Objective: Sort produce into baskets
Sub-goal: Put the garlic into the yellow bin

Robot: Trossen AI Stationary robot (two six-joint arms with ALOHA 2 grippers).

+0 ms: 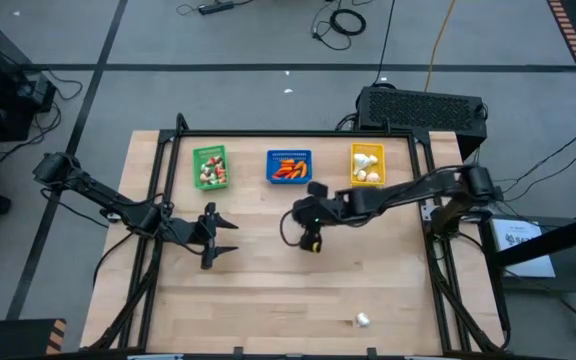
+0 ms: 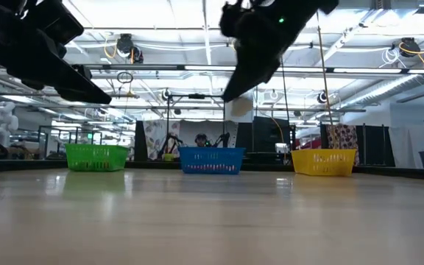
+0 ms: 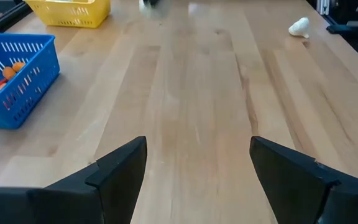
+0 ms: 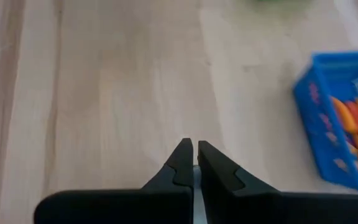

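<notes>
No readable labels or writing anywhere. Your right gripper (image 4: 194,155) is clenched above mid-table, near the blue plastic basket (image 1: 289,167); whether it grips anything, I can't tell. Your left gripper (image 3: 197,168) hangs released, empty. Green basket (image 1: 210,166) and yellow basket (image 1: 367,164) hold produce. One white garlic-like bulb (image 1: 362,320) lies alone near the table's front edge.

- Ceiling strip lights (image 2: 197,33) glare brightly overhead in the low view, throwing the two arms into near-black silhouette.
- The wooden surface (image 1: 288,270) is evenly lit from above; in the low view it carries a soft sheen with pale reflections below the baskets.
- Faint, short shadows sit under the arms in the high view.
- In the right wrist view the blue basket (image 4: 344,121) at three o'clock is smeared by motion blur.
- The left wrist view is fairly sharp, softening toward twelve o'clock.
</notes>
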